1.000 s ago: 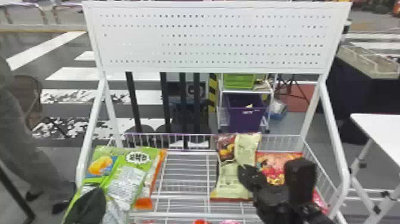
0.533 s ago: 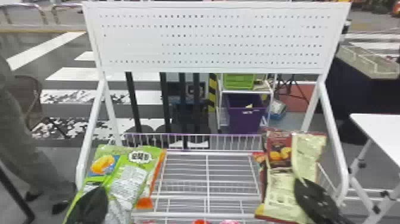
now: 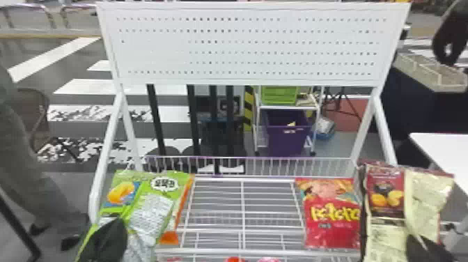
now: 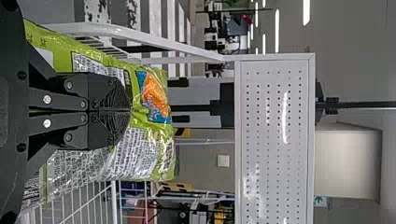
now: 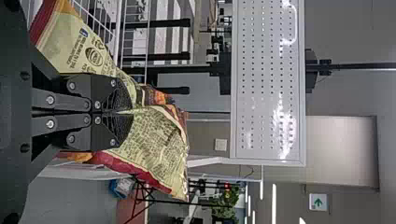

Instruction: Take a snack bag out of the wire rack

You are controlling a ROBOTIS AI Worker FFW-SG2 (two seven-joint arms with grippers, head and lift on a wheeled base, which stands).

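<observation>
Head view: wire rack (image 3: 250,159) up front, cream-and-maroon snack bag (image 3: 386,205) upright by its right side, next to the red snack bag (image 3: 330,219) lying in the rack.
Right gripper (image 5: 130,112): fingers pinched together on the cream-and-maroon one, foil all bunched up around the tips.
Left gripper (image 4: 128,111): clamped on the green snack bag (image 4: 154,121), which is over at the rack's left side.
Done so far: both grabs, and I'd say the right-hand bag is at least partly lifted out.
Hedge: its bottom end is cut off in the head view, so I can't swear it clears the rim.
Left to do: probably get that bag fully outside, then set it down or hand it off.
</observation>
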